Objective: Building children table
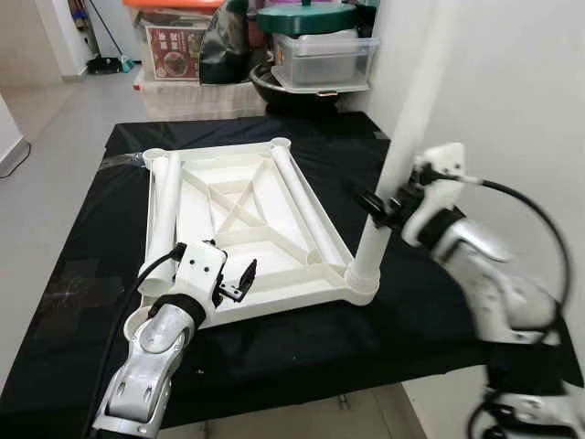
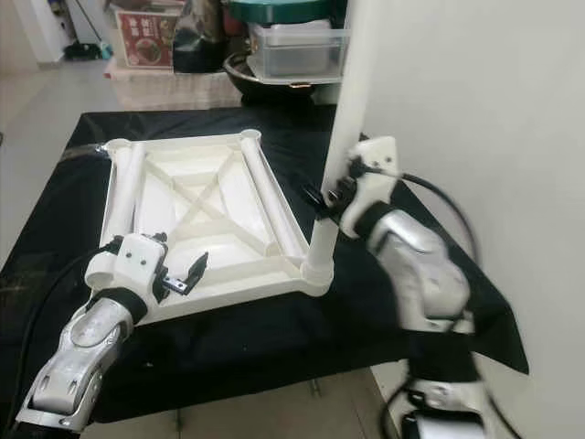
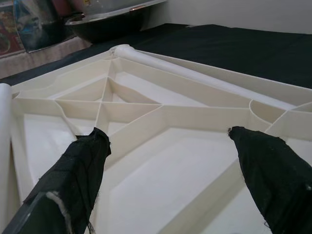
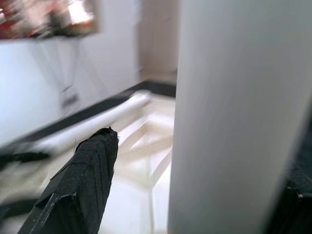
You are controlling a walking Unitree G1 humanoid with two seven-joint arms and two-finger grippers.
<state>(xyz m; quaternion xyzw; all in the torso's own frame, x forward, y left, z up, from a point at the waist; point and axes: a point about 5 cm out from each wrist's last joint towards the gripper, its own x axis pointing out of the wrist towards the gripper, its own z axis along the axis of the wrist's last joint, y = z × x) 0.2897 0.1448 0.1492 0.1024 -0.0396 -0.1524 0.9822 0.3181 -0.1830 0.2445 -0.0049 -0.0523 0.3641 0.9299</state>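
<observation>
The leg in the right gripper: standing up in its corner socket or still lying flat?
Upright. The leg stands in the tabletop's near right corner socket, with the right gripper around it.

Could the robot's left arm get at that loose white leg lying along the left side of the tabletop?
Probably yes: the left gripper hovers open above the tabletop, nothing between it and the lying leg.

A black cloth (image 1: 302, 352) covers the work surface, and beyond it against the white wall (image 1: 512, 82) stand a clear plastic box (image 1: 324, 59) with a green lid (image 1: 306, 16), a dark bowl (image 1: 288, 91) and a printed carton (image 1: 174, 46).
</observation>
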